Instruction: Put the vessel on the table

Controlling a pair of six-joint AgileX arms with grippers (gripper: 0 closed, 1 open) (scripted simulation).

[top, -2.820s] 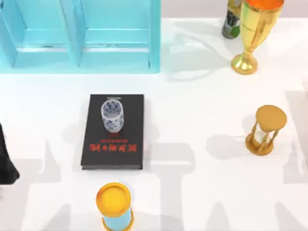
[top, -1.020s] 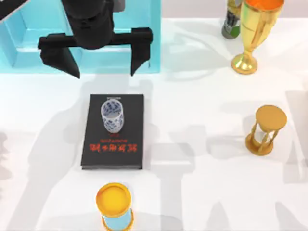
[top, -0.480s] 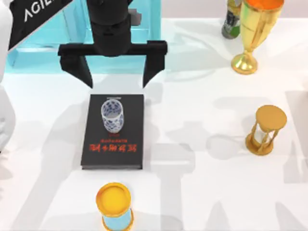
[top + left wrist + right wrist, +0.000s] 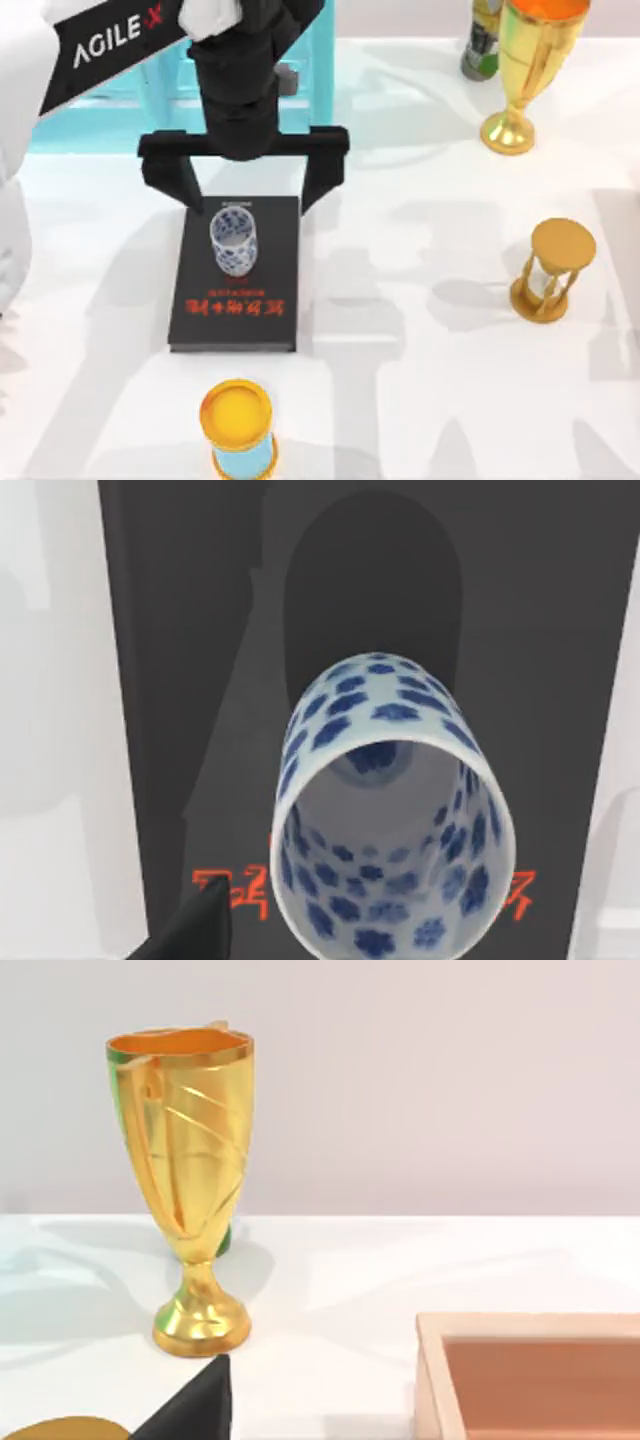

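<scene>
The left gripper (image 4: 246, 185) — jaws wide — hangs at the book's (image 4: 237, 305) far edge, just beyond the upright vessel (image 4: 233, 240).

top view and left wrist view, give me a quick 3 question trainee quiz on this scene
1. True or false: the small white cylindrical porcelain-like cup with blue flower pattern stands upright on the black book with red lettering.
2. Multiple choice: the left gripper is
A. shut on the cup
B. open, at the book's far edge, with the cup not yet between its fingers
C. over the golden hourglass
3. Fill in: the tall golden goblet stands at the far ____ of the large glossy white tabletop.

Key: 1 true; 2 B; 3 right.
</scene>
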